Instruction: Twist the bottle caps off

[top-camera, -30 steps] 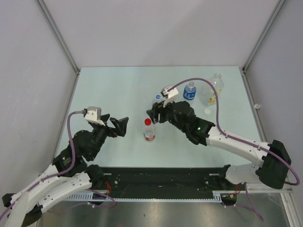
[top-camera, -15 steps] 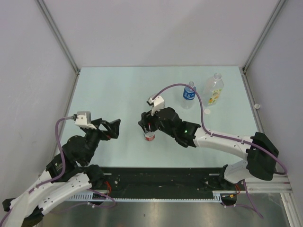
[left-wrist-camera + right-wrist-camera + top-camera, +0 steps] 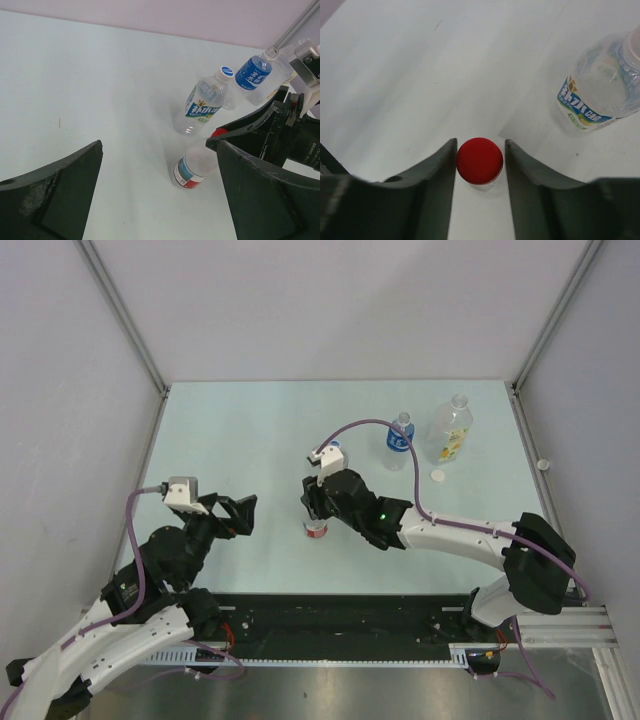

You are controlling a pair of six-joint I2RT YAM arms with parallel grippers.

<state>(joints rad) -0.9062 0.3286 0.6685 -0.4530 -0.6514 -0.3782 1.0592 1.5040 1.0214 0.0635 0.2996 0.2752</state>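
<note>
Red cap (image 3: pixel 480 161) is sitting between the right jaws, which seem to be pinching it atop the small bottle (image 3: pixel 195 167) standing on the table (image 3: pixel 240 430). Left jaws are hanging wide open nearby.

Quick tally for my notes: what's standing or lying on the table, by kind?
Red-labelled bottle: 1
Blue-labelled bottle: 1
White-and-blue-labelled bottle: 1
Large yellowish-labelled bottle: 1
Loose white cap: 1
Total: 5 (4 bottles, 1 loose cap)
</note>
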